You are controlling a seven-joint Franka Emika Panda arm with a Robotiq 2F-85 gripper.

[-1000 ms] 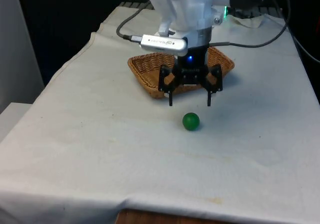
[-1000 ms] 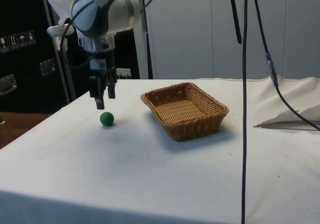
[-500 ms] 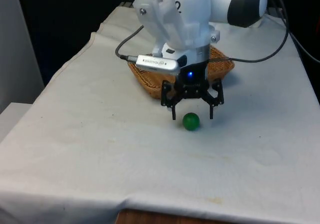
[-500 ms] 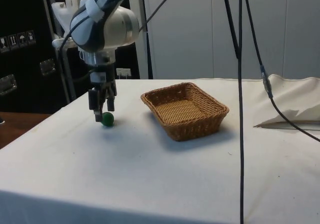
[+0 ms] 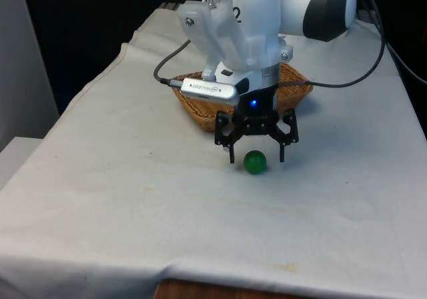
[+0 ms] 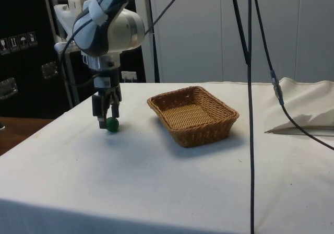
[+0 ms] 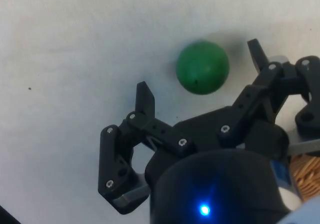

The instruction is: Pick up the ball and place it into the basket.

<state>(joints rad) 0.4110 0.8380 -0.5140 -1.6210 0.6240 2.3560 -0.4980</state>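
Observation:
A small green ball (image 5: 254,162) rests on the white cloth in front of the wicker basket (image 5: 293,92). My black gripper (image 5: 256,159) hangs low over it, open, one finger on each side of the ball and neither touching it. From the side, the ball (image 6: 112,124) peeks out just behind the fingers of the gripper (image 6: 105,123), left of the basket (image 6: 192,114). In the wrist view the ball (image 7: 202,67) lies between the two fingertips of the gripper (image 7: 200,74), about midway.
Black cables (image 6: 250,88) hang down in the side view. A rumpled fold of cloth (image 6: 308,114) lies at the table's far right there. The table's front edge (image 5: 220,279) is close in the front view.
The gripper has come down from above the cloth until its open fingers straddle the ball. The ball has not moved.

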